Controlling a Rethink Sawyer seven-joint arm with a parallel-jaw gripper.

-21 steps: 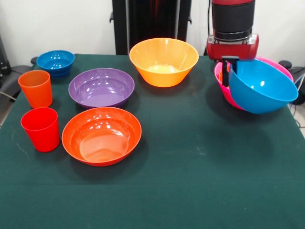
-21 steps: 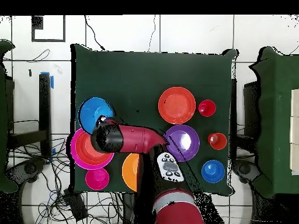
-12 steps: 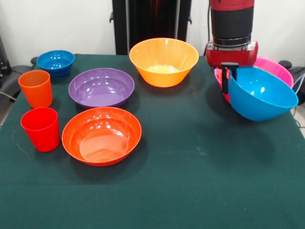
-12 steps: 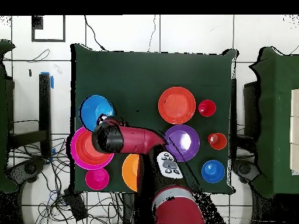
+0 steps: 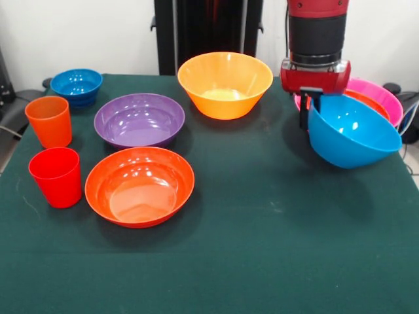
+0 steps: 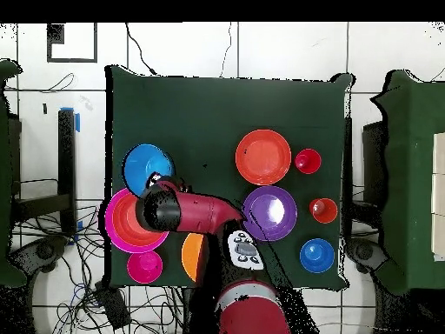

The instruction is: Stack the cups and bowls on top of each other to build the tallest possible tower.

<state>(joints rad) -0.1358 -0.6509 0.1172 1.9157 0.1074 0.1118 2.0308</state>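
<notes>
No legible writing is seen. The large glossy blue plastic bowl (image 5: 353, 131) is gripped at its rim by the closed black gripper (image 5: 306, 104), tilted, just in front of the deep magenta-pink tower bowl (image 5: 381, 95). Since the earlier frames it has been lowered. Bare green cloth (image 5: 275, 248) is left in front.

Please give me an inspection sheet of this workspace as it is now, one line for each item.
Surface: green cloth table.
Job's things: large blue bowl lifted and tilted beside tower; yellow-orange bowl, purple bowl, red-orange bowl, small blue bowl, orange cup, red cup on the cloth.
Clutter: nothing seen.
Grippers: gripper shut on the large blue bowl's rim.
Cables: loose on floor.
Surroundings: tiled floor.
</notes>
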